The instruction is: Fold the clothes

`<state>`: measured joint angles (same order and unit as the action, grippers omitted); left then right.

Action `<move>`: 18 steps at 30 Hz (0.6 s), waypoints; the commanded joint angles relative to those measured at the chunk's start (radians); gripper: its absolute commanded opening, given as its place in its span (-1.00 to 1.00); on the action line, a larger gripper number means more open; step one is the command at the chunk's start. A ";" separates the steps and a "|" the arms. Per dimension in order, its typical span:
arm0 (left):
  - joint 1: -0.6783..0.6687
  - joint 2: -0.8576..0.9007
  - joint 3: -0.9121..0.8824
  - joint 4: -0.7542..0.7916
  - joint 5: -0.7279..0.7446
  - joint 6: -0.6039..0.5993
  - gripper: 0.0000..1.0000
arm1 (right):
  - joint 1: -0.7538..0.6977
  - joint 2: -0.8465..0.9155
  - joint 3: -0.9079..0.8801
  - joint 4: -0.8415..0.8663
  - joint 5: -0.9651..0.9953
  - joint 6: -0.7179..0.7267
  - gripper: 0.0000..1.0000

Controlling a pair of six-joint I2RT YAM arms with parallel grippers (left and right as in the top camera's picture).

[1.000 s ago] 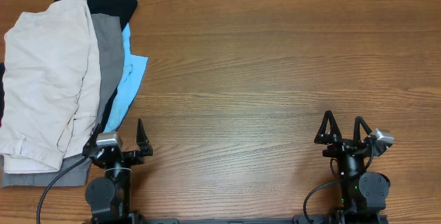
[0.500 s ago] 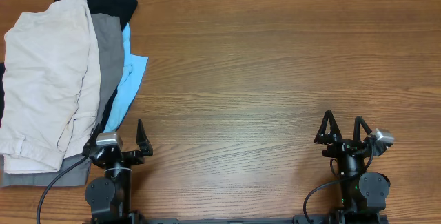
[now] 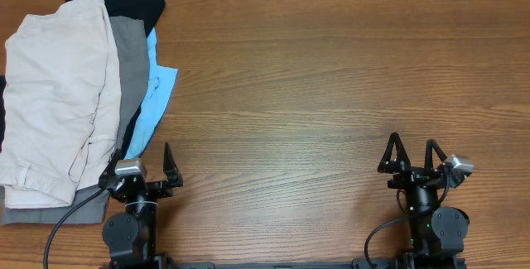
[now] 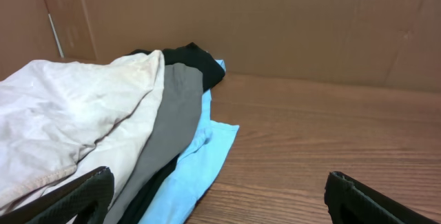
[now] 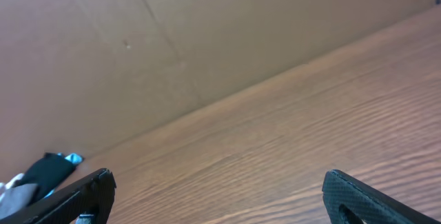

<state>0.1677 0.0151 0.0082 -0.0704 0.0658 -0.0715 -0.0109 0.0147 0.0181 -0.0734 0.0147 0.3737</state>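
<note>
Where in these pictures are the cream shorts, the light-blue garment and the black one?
cream shorts (image 3: 54, 95), overhead view, middle of the broad top surface.
light-blue garment (image 3: 159, 87), overhead view, widest part of its exposed strip.
black garment (image 4: 203, 62), left wrist view, its bunched far end.

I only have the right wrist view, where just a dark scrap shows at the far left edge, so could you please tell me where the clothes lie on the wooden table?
Observer: The pile of clothes lies at the left end of the brown wooden table, next to the left gripper and far from the right gripper.
Operator: Thank you. Which garment is on top?
Observer: Pale cream-beige cotton shorts, over grey shorts, a light-blue piece and a black piece.
Operator: Is the left gripper holding anything?
Observer: No, it stands open and grips nothing.
</note>
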 commanded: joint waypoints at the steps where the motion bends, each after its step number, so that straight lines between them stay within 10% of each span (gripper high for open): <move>1: 0.002 -0.011 -0.003 -0.003 -0.018 0.019 1.00 | 0.004 -0.012 -0.010 0.036 -0.028 0.005 1.00; 10: 0.002 -0.010 0.013 0.179 0.094 0.042 1.00 | 0.004 0.014 0.155 0.055 -0.062 -0.038 1.00; 18: 0.002 0.121 0.283 0.015 0.097 0.043 1.00 | 0.004 0.310 0.529 -0.076 -0.130 -0.143 1.00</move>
<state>0.1677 0.0662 0.1410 -0.0208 0.1413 -0.0486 -0.0105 0.2111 0.4049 -0.1181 -0.0628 0.2928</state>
